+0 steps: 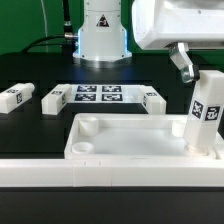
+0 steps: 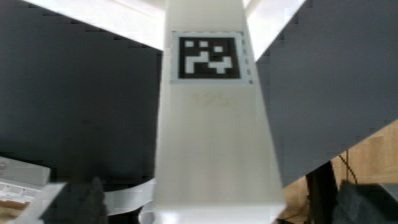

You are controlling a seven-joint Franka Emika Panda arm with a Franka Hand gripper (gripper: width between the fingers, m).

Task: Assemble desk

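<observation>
Assembly stands at the first leg: one upright leg [image 1: 205,115] stands in the tabletop [image 1: 130,142] at its near corner on the exterior view's right, tags facing out. The gripper [image 1: 193,72] hangs tilted at the leg's top with its jaws apart; the wrist view shows the leg running between them with a gap on each side, so nothing is held. Three loose legs [image 1: 55,100] lie flat on the black table beyond the tabletop, around the marker board [image 1: 98,95]. Whether the upright leg is fully seated cannot be told. If not, the next move calls for closing squarely on it and twisting it home; otherwise, lifting clear without nudging it
</observation>
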